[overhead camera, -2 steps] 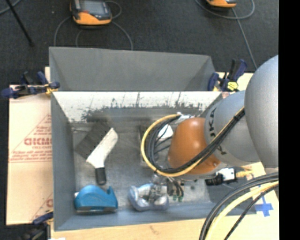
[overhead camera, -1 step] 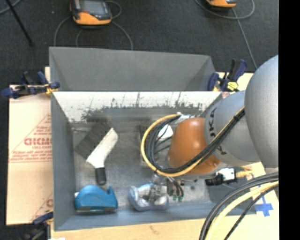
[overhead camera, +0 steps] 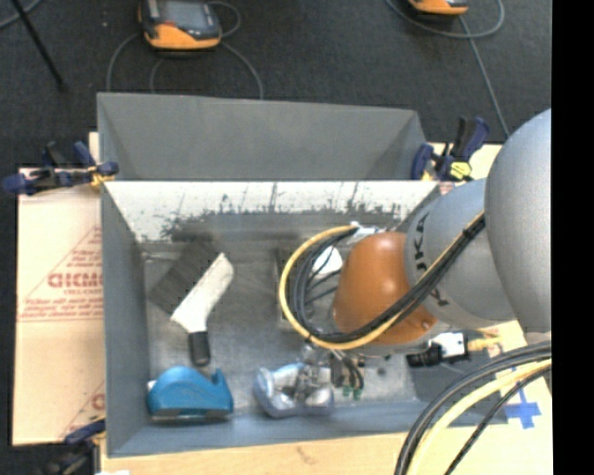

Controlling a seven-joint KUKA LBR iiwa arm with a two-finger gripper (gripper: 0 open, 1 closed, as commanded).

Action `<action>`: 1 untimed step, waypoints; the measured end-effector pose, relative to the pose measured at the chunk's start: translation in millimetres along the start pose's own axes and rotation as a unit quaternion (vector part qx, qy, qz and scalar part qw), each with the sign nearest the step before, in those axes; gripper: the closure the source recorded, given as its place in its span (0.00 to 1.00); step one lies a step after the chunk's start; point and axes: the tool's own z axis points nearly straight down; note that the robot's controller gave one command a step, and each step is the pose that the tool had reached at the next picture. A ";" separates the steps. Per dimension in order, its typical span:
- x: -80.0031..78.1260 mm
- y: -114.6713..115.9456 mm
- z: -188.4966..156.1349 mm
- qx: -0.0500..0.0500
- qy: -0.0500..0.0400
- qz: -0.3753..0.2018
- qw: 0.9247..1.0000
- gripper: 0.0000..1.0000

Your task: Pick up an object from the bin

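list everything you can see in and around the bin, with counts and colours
bin: 1, grey metal, centre of view
dispenser-like thing: 1, blue, bin's front left corner
brush: 1, white with a dark handle and dark grey bristles, left of middle
crumpled thing: 1, silvery with some blue, front middle, next to the gripper
handheld devices: 2, orange and black, on the floor beyond the bin
arm: 1, grey with orange wrist cover, from the right
gripper: 1, dark, low at the bin's front
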 end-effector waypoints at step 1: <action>1.7 -0.5 -6.0 0.001 0.003 0.000 1.000 1.00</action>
